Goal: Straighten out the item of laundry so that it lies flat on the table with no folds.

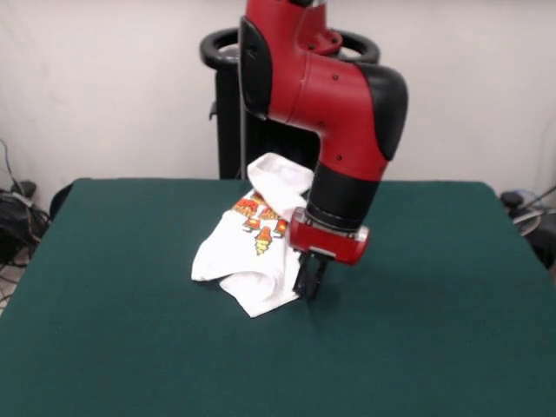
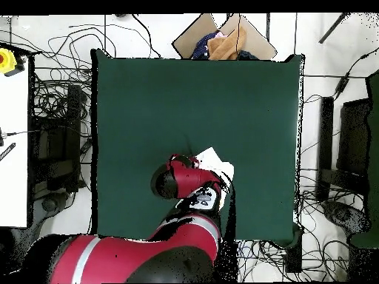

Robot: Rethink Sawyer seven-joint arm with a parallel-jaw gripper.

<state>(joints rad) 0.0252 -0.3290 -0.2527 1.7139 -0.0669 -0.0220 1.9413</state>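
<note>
The item of laundry (image 1: 252,252) is a small white shirt with red, orange and yellow cartoons, lying crumpled and folded on the green table (image 1: 434,313) near its far middle. One sleeve or end rises toward the table's back edge. My gripper (image 1: 310,285) points down at a slant at the shirt's right-hand edge, touching or just over the cloth and low to the table. In the overhead view the red arm covers most of the shirt (image 2: 215,160); only white patches show beside it, and the gripper itself is hidden under the wrist.
A cardboard box of clothes (image 2: 222,41) sits beyond one table edge (image 2: 185,55). A white side table (image 2: 13,148) carries a yellow button box (image 2: 7,59). Cables lie on the floor all round.
</note>
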